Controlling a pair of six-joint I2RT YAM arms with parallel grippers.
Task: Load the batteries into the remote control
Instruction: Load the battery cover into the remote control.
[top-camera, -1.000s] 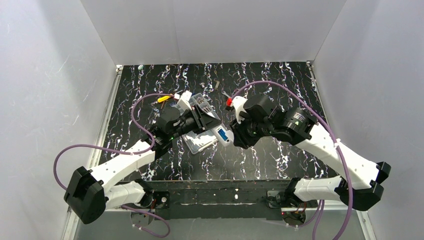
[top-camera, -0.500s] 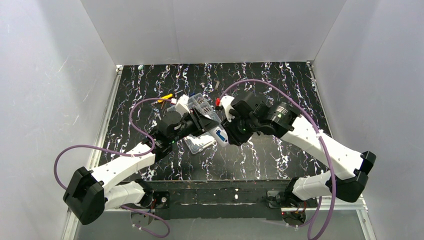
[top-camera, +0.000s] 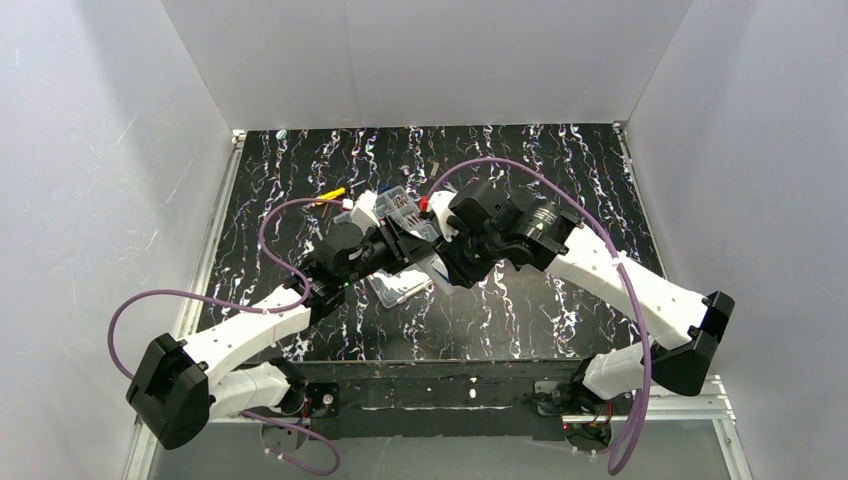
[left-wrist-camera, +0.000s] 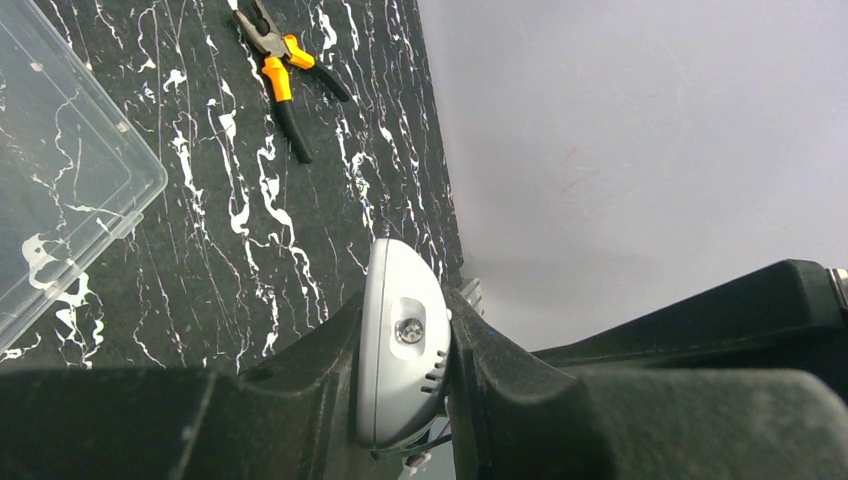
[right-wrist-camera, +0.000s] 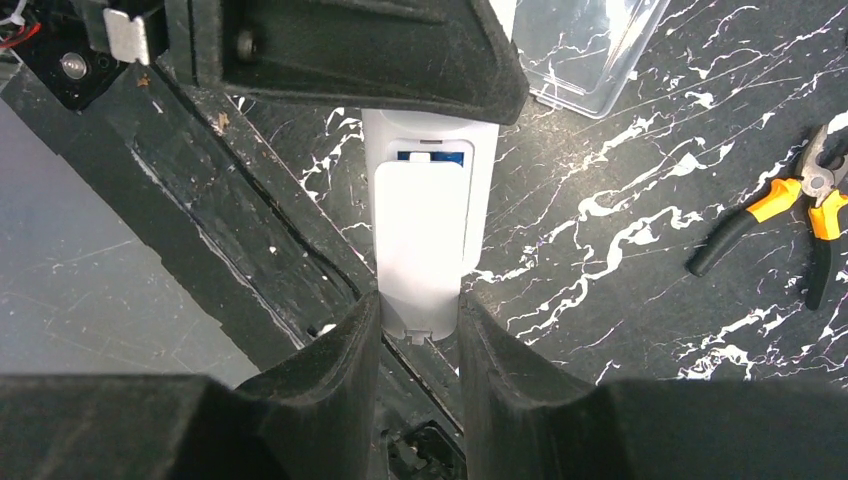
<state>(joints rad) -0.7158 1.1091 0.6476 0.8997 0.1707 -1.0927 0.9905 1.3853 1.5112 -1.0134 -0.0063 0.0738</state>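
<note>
My left gripper (left-wrist-camera: 405, 300) is shut on the white remote control (left-wrist-camera: 400, 370) and holds it above the table, window end towards its camera. In the right wrist view the remote control (right-wrist-camera: 482, 200) points at me with its recess side up. A small white cover piece (right-wrist-camera: 420, 240) lies over the recess. My right gripper (right-wrist-camera: 418, 305) is shut on the cover's near end. A strip of blue battery (right-wrist-camera: 432, 155) shows past the cover's far edge; the rest of the batteries is hidden. From above, both grippers meet at the remote control (top-camera: 437, 266).
A clear compartment box (top-camera: 398, 288) lies under the grippers, with another clear box (top-camera: 402, 205) behind. A yellow-handled screwdriver (top-camera: 330, 195) lies at the back left. Orange-handled pliers (right-wrist-camera: 790, 210) rest on the black marbled table (top-camera: 560, 300), and show in the left wrist view as pliers (left-wrist-camera: 285, 75).
My right arm has swung left to the remote and now covers most of the blue spot that showed on it earlier. The left gripper has shifted slightly, still gripping the remote.
</note>
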